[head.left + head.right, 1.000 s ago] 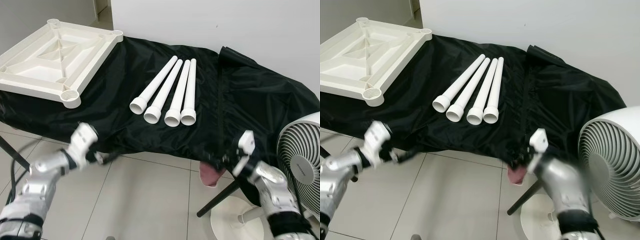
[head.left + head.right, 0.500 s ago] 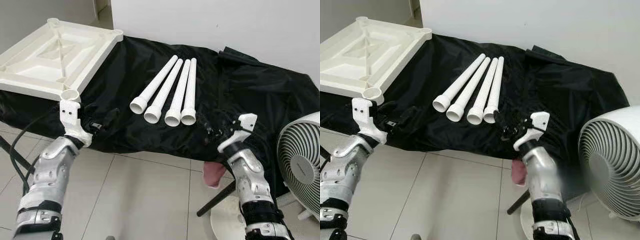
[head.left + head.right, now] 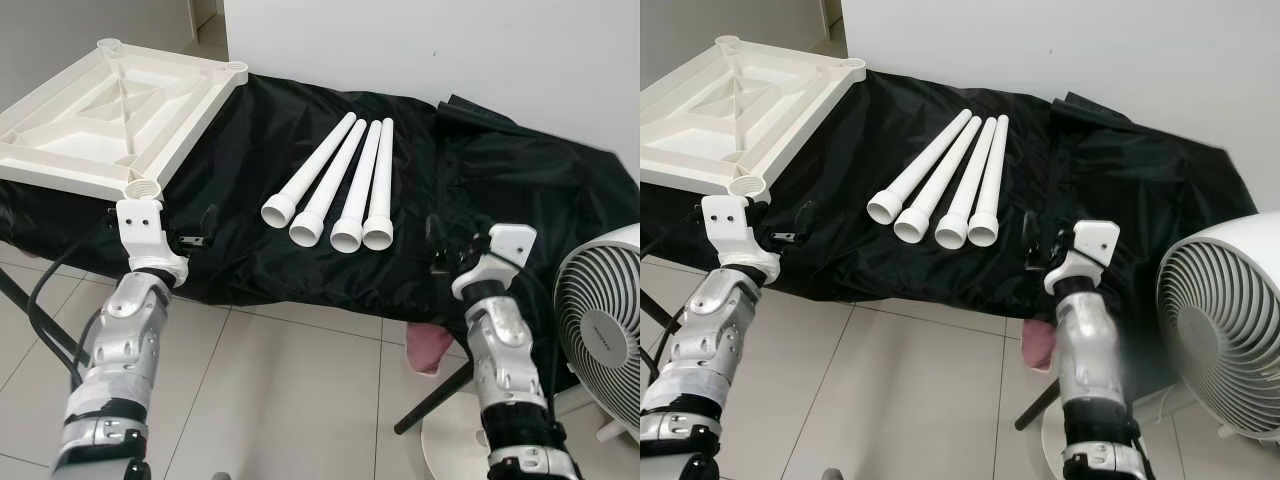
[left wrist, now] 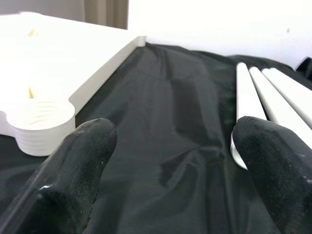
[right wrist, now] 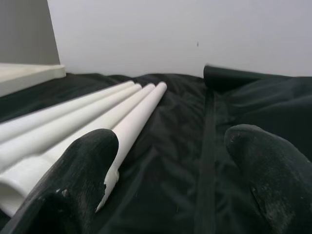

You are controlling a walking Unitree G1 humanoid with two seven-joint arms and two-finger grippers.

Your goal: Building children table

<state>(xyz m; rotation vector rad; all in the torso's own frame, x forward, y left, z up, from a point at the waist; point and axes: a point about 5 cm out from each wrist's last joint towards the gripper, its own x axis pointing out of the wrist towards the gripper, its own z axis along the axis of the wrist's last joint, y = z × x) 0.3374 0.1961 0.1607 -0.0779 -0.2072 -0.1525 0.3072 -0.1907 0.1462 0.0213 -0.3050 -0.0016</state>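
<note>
White legs (image 3: 340, 185) — black cloth (image 3: 500, 190) (cream tabletop (image 3: 110, 110)).

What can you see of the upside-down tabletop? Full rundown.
The tabletop is a square cream-white plastic panel lying underside up, at the left end of the black cloth. Its underside shows raised ribs running diagonally to a central frame, and round threaded leg sockets at the corners; three sockets are visible, the nearest empty. It lies flat, corner toward the robot. No leg is fitted. The left gripper hovers just beside the near socket, not touching.
</note>
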